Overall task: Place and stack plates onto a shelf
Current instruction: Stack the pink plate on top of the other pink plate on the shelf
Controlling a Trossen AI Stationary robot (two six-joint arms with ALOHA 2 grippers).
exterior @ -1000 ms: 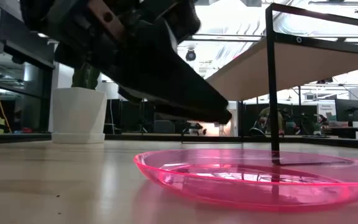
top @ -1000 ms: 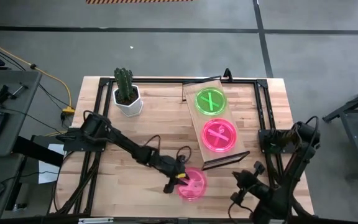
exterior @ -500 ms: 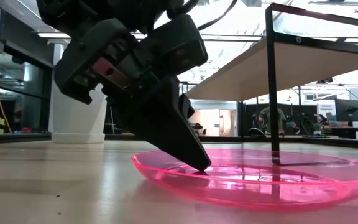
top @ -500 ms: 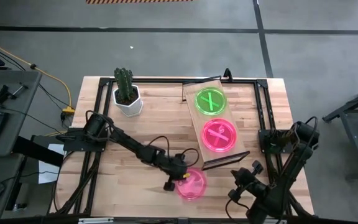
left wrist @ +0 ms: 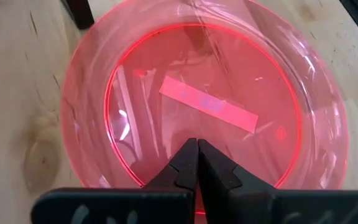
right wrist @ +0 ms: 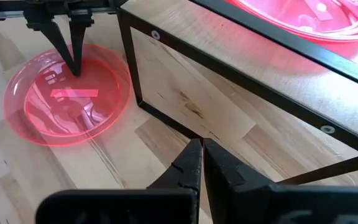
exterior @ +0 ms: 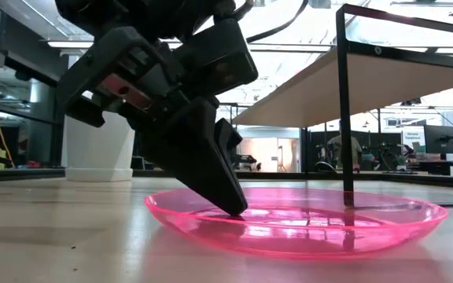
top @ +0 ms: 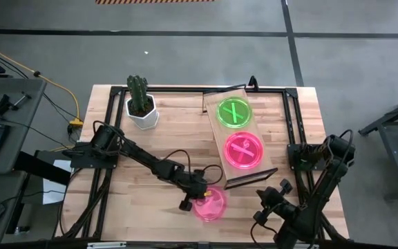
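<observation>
A loose neon pink plate (top: 210, 205) lies by its underside on the wooden tabletop near the front edge; it also shows in the low view (exterior: 297, 224), the left wrist view (left wrist: 204, 99) and the right wrist view (right wrist: 67, 96). My left gripper (top: 197, 196) is shut, its tips inside this plate. The shelf (top: 218, 135) stands at the right and carries a green plate (top: 234, 113) and another pink plate (top: 243, 150). My right gripper (right wrist: 199, 146) is shut and empty, above the table by the shelf's near end rail (right wrist: 185, 81). My left gripper presses its shut fingertips (exterior: 233, 209) on the loose plate's inner floor (left wrist: 166, 146), close to the rim on the table's left side. The fingers slant down from the table's left. The plate lies on the table.
A cactus in a white pot (top: 142, 109) stands at the far left of the table. Black frame bars (top: 109, 131) run along the table's left and right sides. The shelf's black end rail (top: 251, 178) stands just right of the loose plate.
My left gripper has tipped its fingers downward and come down into the loose pink plate, and has closed. With the tips on its floor, the plate has slid a little toward the table's left edge.
</observation>
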